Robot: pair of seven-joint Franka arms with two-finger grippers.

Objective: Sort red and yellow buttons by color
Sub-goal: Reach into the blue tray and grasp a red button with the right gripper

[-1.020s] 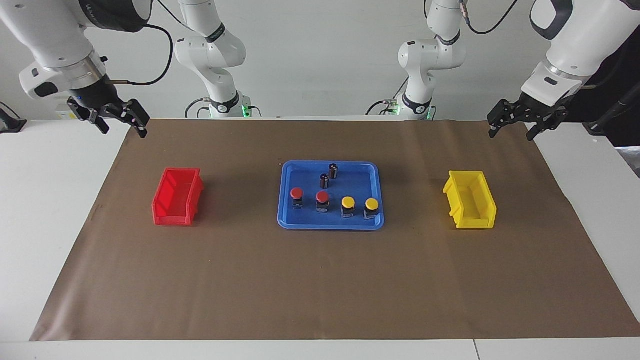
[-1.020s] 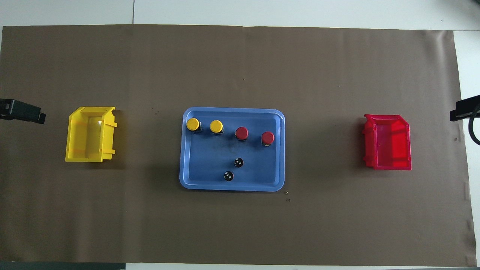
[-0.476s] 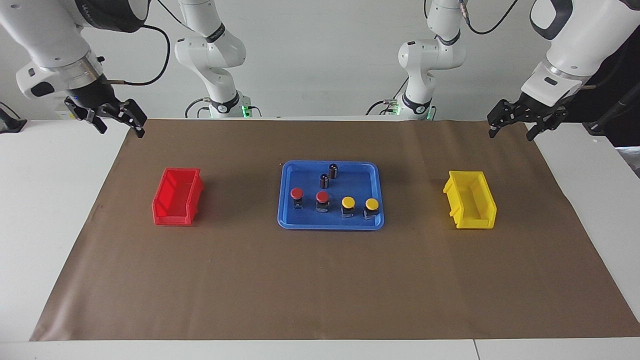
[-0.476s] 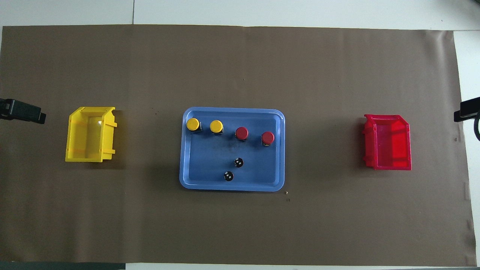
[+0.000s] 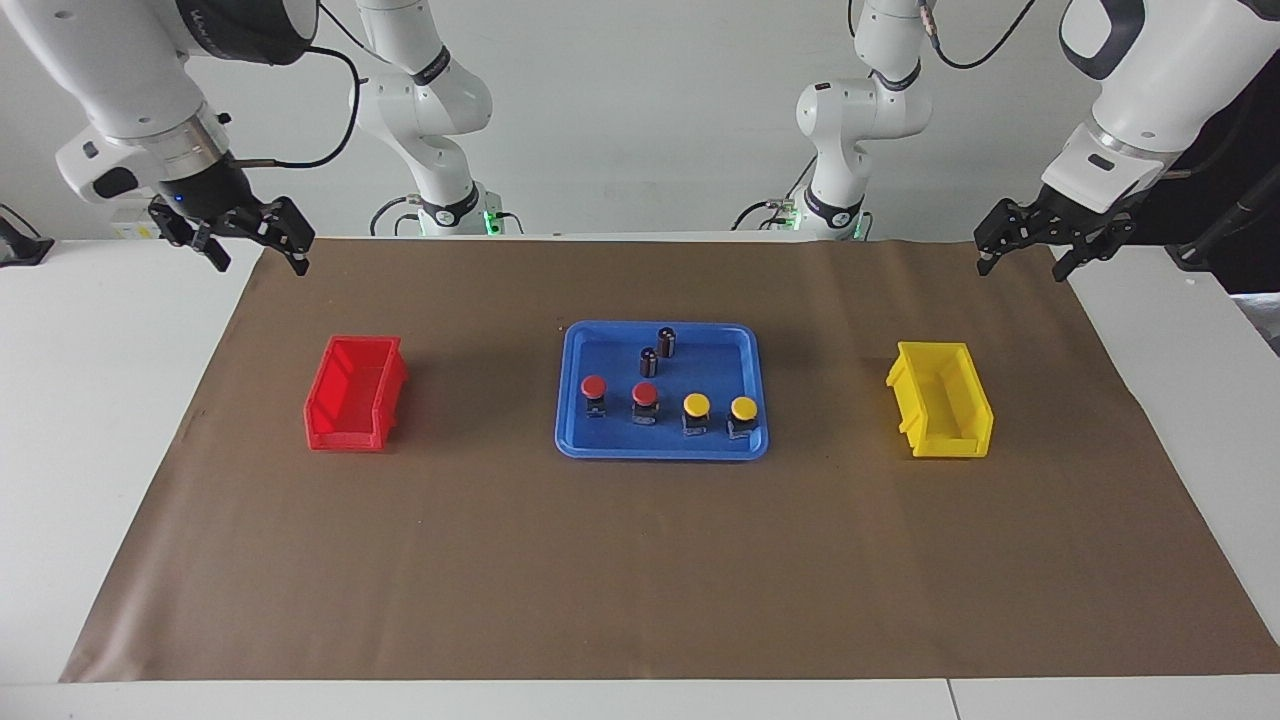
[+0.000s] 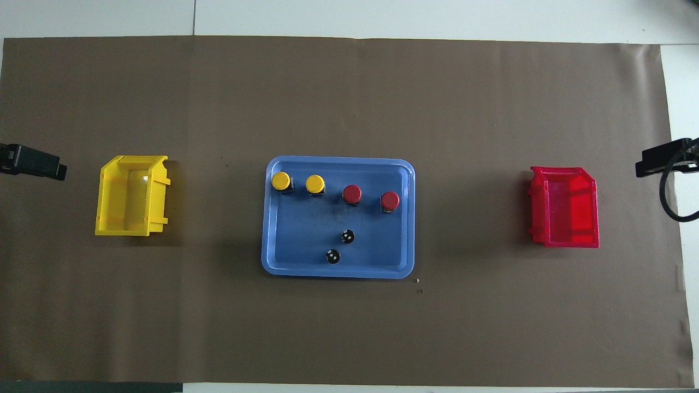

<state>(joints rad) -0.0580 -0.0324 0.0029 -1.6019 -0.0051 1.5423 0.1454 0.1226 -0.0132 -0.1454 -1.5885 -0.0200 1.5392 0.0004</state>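
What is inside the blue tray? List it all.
The tray holds two yellow buttons, two red buttons and two dark cylinders. Nothing hides its floor except the patches under these six things.

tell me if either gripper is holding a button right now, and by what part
Nothing is held. The left gripper and right gripper hang open and empty; all four buttons sit in the blue tray.
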